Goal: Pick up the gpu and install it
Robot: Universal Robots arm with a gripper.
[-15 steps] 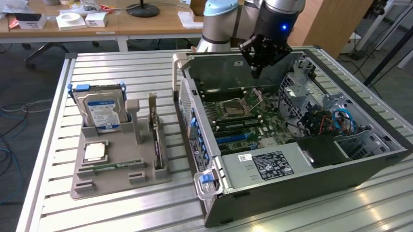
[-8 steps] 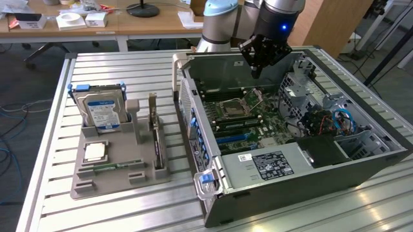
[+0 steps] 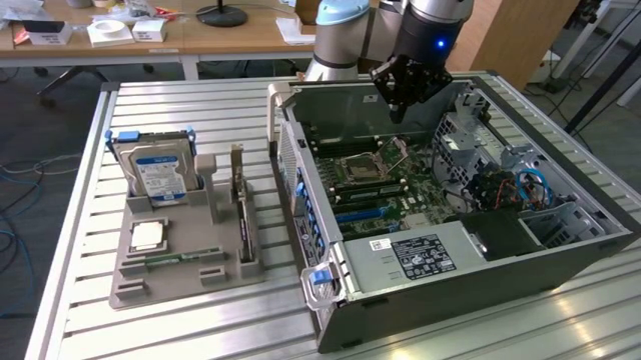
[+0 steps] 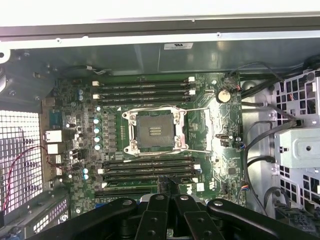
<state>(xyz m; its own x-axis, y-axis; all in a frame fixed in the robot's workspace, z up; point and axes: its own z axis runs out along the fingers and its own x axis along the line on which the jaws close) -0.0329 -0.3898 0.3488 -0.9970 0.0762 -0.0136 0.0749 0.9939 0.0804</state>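
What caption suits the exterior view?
Black robot claw hangs over the green motherboard inside the open grey metal computer case; a blue-labelled hard drive stands outside.

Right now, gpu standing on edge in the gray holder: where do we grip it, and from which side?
Probably grip the gpu by its upper long edge, jaws across its thickness, coming straight down from above. It stands upright in the holder with its lower edge seated, and the computer case crowds it on the exterior view's right.
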